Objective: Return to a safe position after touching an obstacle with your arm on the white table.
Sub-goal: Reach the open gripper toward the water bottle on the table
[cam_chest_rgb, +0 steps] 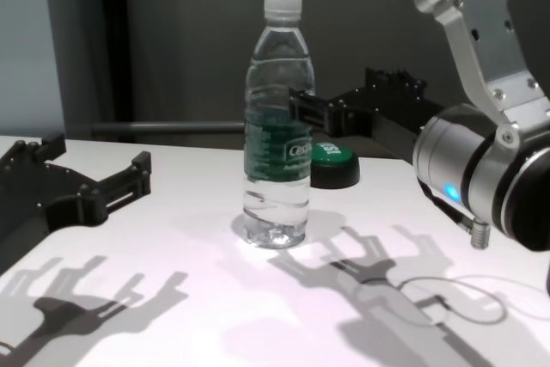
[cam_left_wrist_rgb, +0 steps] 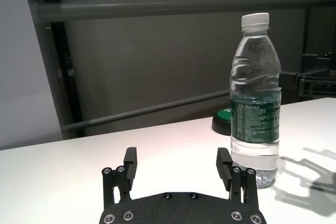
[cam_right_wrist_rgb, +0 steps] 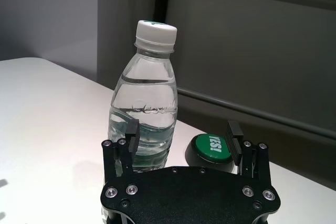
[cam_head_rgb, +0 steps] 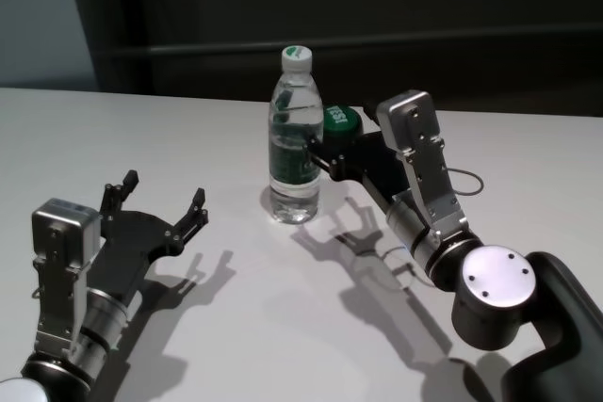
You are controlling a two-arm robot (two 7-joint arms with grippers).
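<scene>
Head view: water bottle (cam_head_rgb: 296,136) stands upright on the white table (cam_head_rgb: 188,129), toward the table's far edge and about mid-width. Clear plastic, white screw cap, dark green label with white lettering; water fills most of it.

Just behind the bottle and to its right, a round green push button (cam_head_rgb: 340,120) on a black base, white lettering on top.

Right gripper (cam_head_rgb: 325,159) hangs above the table just right of the bottle at label height, fingers spread apart and nothing between them. One fingertip (cam_right_wrist_rgb: 131,128) lies close against the bottle's side; whether it touches is unclear. Its shadow falls on the table just right of the bottle's base.

Left gripper (cam_head_rgb: 158,202) sits well to the bottle's left and nearer the robot, low over the table, fingers wide apart, empty.
</scene>
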